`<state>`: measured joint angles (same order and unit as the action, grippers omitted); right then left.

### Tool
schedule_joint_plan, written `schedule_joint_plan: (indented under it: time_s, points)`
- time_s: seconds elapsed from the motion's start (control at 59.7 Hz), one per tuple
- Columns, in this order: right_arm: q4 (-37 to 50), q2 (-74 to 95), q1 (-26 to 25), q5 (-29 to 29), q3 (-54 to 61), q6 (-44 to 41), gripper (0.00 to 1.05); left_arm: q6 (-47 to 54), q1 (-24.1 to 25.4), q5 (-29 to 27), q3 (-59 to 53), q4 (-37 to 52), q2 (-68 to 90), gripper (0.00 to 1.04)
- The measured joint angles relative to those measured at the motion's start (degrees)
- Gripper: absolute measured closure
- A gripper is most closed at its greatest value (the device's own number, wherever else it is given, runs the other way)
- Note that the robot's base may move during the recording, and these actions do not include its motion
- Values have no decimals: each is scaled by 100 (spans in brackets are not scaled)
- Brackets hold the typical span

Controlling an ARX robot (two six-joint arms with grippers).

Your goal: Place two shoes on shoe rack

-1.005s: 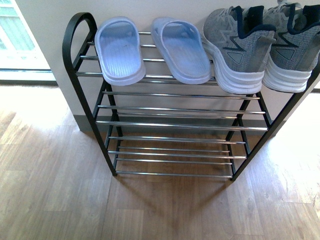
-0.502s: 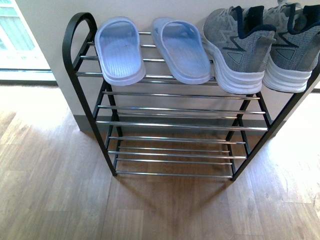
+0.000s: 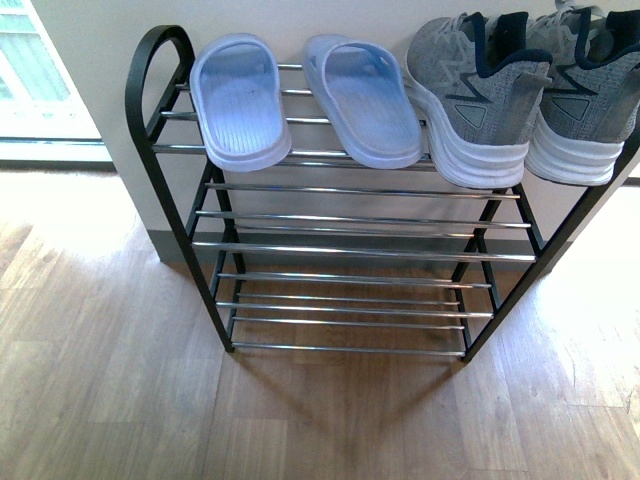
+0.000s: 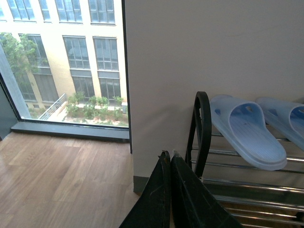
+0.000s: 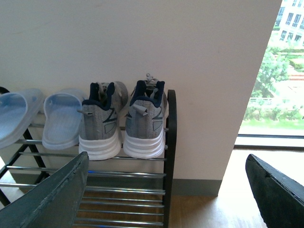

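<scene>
While our arms sit outside the front view, we see the shoe rack against the wall, top tier full: two pale blue slides at left, then two grey sneakers at right, heels toward us. Lower tiers hold nothing. Window far left, wood floor near us. Left gripper: fingers pressed together, holding nothing. Right gripper: fingers spread wide, empty. Nothing blocks the rack.
</scene>
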<state>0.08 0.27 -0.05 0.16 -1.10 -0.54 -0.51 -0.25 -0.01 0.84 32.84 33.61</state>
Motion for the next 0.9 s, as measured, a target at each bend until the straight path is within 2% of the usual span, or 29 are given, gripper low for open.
schedule_joint_plan:
  time_s: [0.435, 0.904]
  points:
    - [0, 0, 0, -2, 0, 0, 9, 0, 0, 0, -2, -1226, -1303, 104]
    - [0, 0, 0, -2, 0, -2, 9, 0, 0, 0, -2, -2094, -2184, 104]
